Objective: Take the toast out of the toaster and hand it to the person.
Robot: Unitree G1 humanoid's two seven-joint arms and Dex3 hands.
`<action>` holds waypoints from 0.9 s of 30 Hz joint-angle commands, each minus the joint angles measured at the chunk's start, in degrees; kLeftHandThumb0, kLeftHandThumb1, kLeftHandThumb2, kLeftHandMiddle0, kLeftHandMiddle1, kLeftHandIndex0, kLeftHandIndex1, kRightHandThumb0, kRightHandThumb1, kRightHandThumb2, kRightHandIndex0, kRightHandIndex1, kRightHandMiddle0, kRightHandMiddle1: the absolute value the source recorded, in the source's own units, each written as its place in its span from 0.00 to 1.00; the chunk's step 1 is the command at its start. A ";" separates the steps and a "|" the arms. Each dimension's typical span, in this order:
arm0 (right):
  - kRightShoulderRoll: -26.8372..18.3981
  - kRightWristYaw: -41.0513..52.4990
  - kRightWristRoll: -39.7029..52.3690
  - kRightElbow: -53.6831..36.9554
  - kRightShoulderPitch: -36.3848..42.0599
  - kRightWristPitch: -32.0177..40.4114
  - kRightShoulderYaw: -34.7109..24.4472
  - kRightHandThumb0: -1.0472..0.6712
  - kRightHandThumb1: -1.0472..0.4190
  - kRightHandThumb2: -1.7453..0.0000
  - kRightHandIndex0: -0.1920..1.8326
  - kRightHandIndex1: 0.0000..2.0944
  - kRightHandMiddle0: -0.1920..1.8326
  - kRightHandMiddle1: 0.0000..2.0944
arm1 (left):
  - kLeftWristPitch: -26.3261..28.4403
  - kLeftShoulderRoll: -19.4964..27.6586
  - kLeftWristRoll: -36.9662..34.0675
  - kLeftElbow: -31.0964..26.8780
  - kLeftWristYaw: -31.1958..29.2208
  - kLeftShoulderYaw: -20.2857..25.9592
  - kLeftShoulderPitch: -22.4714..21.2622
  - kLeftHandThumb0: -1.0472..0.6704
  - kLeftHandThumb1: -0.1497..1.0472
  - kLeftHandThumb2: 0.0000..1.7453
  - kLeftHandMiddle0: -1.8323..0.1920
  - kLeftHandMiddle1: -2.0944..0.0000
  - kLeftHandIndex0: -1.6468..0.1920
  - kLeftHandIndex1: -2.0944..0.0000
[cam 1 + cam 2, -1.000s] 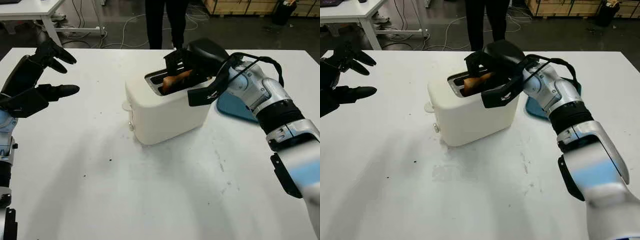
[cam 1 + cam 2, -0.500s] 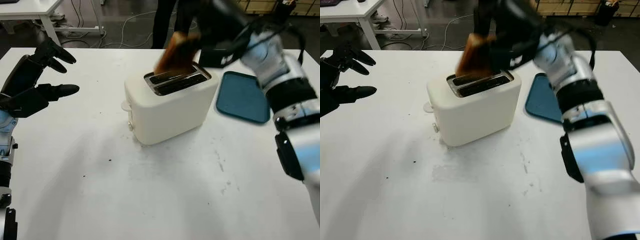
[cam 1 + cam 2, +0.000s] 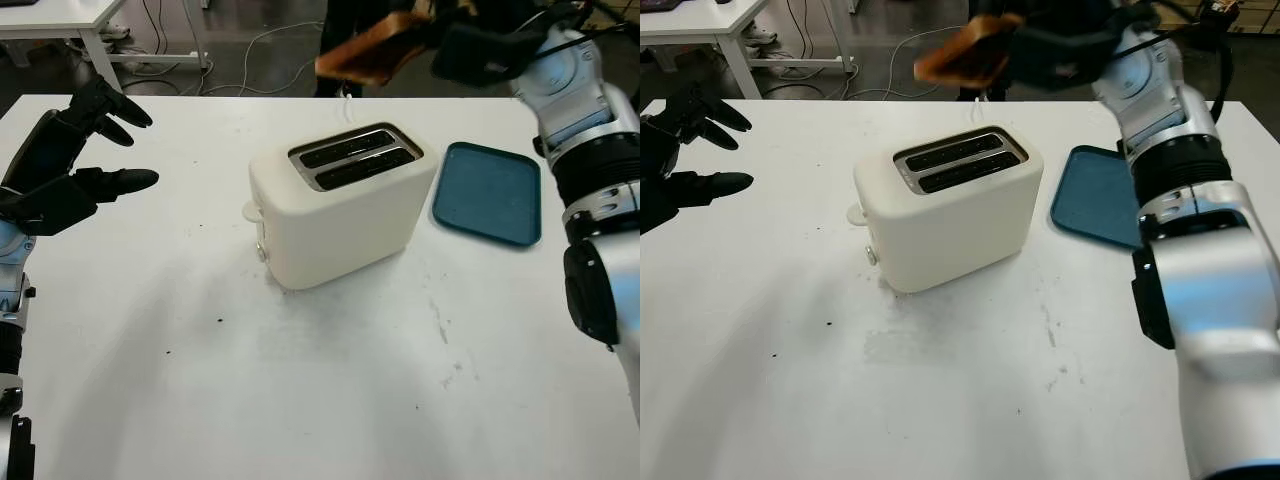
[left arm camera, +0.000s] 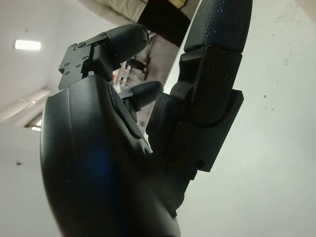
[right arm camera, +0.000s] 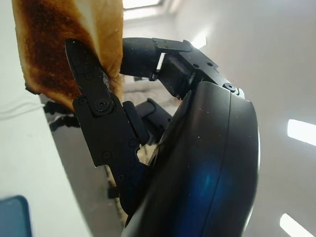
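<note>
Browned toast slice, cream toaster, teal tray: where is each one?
Browned toast slice [image 3: 372,48], left eye view, its flat face.
Cream toaster [image 3: 345,225], left eye view, its front wall.
Teal tray [image 3: 487,195], left eye view, its bare floor.

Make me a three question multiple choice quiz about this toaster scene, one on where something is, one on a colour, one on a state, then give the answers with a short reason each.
1. Where is the tray?
A. On the table beside the toaster, on the right arm's side
B. On top of the toaster
C. In the left hand

2. What colour is the toaster?
A. Red
B. Cream white
C. Black

3. What is the state of the toast?
A. Sitting in a toaster slot
B. Lying on the tray
C. Held in the air by the right hand

Answers:
1. A, the blue tray lies flat on the white table next to the toaster.
2. B, its body is pale cream with two dark slots on top.
3. C, the right hand's fingers grip the browned slice above the table's far edge; the left hand is open, raised over the table's left side.
</note>
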 commanded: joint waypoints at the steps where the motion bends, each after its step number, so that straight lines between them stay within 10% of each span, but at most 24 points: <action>1: -1.00 -2.42 0.34 1.80 -1.51 2.00 -0.47 0.41 0.09 0.89 0.65 0.83 0.55 0.83 | 0.39 -0.30 -0.15 -0.52 0.19 0.22 0.04 0.00 0.89 0.12 0.91 0.21 0.90 0.27; 20: -0.49 -10.97 7.51 10.08 2.74 19.75 -8.08 0.51 0.09 0.90 0.55 0.83 0.43 0.83 | 0.16 -0.18 -0.13 -0.05 0.26 0.23 0.16 0.00 0.89 0.12 0.91 0.20 0.90 0.27; 27: 0.78 -12.31 7.11 12.00 4.33 23.31 -7.70 0.40 0.09 0.93 0.54 0.83 0.43 0.83 | -0.22 -0.42 -0.09 0.08 0.46 0.18 0.23 0.00 0.89 0.12 0.91 0.20 0.90 0.27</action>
